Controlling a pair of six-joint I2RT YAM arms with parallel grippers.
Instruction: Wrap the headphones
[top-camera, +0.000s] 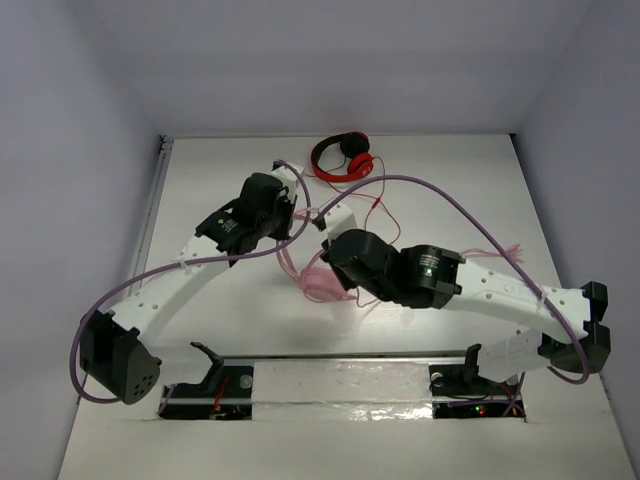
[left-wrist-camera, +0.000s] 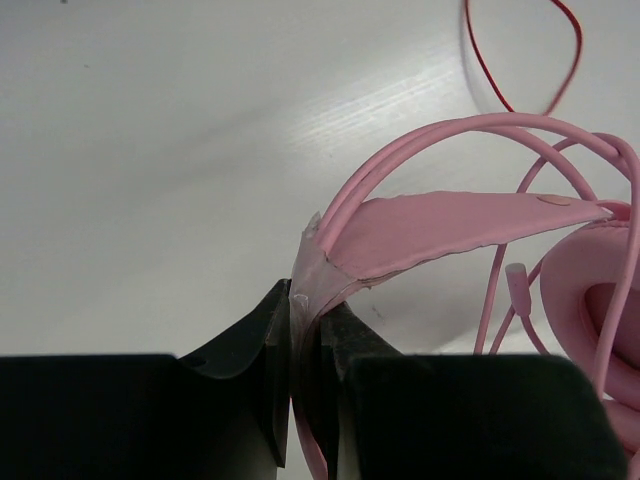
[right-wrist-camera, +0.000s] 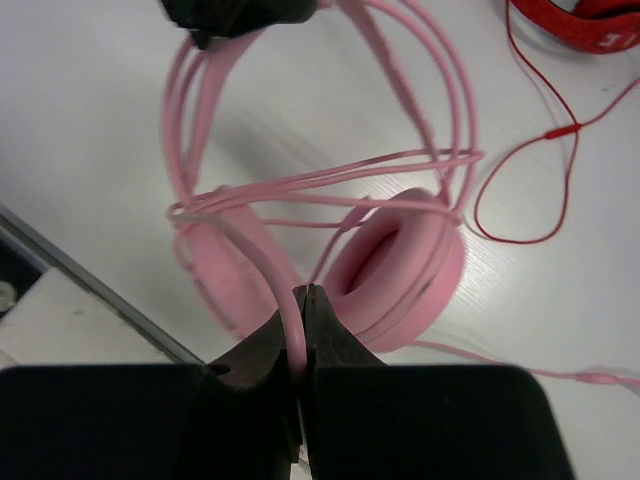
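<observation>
The pink headphones (top-camera: 318, 282) lay mid-bench (top-camera: 450, 170), between the two arms. The left gripper (left-wrist-camera: 305, 318) was clamped tight on the top of the headband (left-wrist-camera: 450, 225). The right gripper (right-wrist-camera: 303, 300) was pinched narrowly on a strand of the thin pink cable (right-wrist-camera: 330, 178), just in front of an ear cup (right-wrist-camera: 400, 260). White marks on the red headphones (right-wrist-camera: 580, 20) were too blurred to read.

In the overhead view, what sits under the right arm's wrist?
Only a pale pink part of the headphones shows at its left edge. The right arm covers the rest, so the ear cups and headband can only partly be made out from above.
</observation>
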